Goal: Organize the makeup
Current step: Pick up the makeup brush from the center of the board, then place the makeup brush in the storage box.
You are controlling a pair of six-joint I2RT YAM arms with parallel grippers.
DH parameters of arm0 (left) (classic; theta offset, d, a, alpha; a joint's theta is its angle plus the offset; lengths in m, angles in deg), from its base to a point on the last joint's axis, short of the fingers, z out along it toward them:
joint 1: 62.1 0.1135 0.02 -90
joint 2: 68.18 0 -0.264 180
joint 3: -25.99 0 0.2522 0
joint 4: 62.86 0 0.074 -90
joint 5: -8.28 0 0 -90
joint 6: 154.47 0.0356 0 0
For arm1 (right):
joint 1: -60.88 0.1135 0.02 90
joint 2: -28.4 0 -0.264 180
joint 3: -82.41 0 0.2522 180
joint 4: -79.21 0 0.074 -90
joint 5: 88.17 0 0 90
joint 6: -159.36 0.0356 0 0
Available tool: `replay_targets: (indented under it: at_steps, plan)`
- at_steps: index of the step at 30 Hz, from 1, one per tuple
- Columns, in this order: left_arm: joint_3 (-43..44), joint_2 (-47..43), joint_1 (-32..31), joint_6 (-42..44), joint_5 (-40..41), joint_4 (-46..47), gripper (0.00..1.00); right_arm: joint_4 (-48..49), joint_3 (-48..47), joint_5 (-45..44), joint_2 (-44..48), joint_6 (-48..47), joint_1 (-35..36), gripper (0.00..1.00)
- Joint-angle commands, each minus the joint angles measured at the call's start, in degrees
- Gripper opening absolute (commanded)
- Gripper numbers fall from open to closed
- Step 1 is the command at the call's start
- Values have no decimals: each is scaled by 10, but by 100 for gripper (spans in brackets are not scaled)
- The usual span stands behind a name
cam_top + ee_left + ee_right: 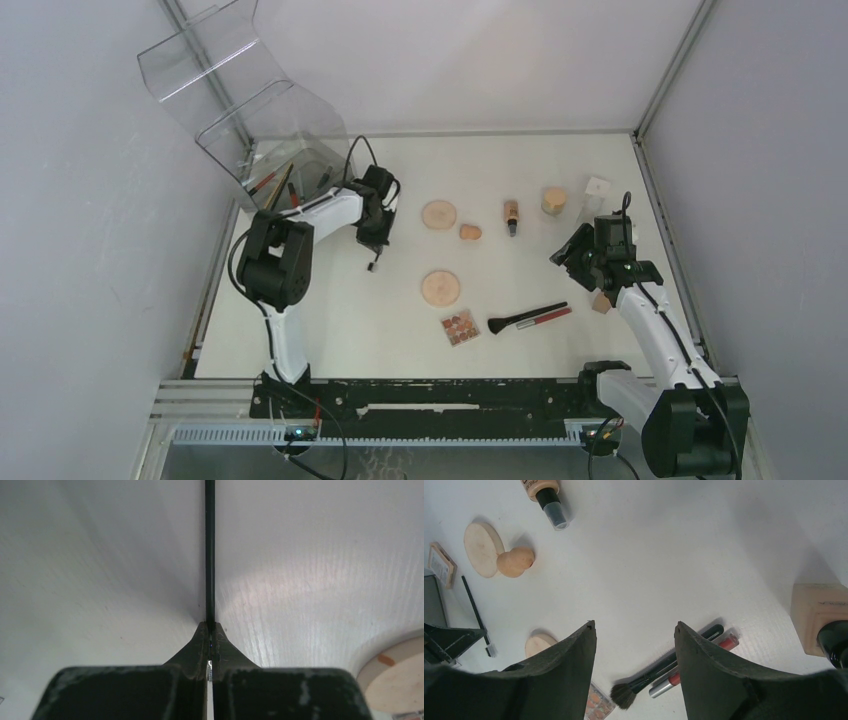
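The left gripper (210,630) is seen with its fingers pressed together on one end of a thin black makeup stick (209,555). The stick juts straight out from the tips over the white table (330,330), near a round powder disc (395,675). Whether it is lifted clear of the table cannot be told.

The stick is judged light, stiff and smooth, so it is likely to pivot or slip when pinched this close to its end. A hold nearer the middle would be steadier.

The clear acrylic organizer (260,120), with pencils (275,183) inside, stands near at the far left corner, and its front edge must be cleared. Bare table lies between.

The right gripper (635,627) hangs with fingers apart and empty above a black brush (664,667) and a red pencil (694,662), well apart from the left.
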Motion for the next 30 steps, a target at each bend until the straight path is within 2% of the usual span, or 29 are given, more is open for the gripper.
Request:
replay_targets:
  at_steps: [1, 5, 8, 18, 23, 30]
  plan:
    - [26, -73, -13, 41, -25, -51, 0, 16, -4, -3, 2, -6, -2, 66]
    - [45, -124, -18, 70, -21, -95, 0, 20, -5, -2, -2, -5, -2, 66]
    - [60, -161, -22, 94, 17, -136, 0, 22, -4, 0, -4, -5, -2, 66]
    - [104, -264, -11, 193, 269, -219, 0, 27, -4, 5, -10, -6, -3, 65]
    - [104, -282, 19, 217, 330, -194, 0, 25, -4, 5, -7, -6, -3, 65]
    - [109, -249, 50, 276, 405, -106, 0, 22, -4, 6, 3, -7, -2, 65]
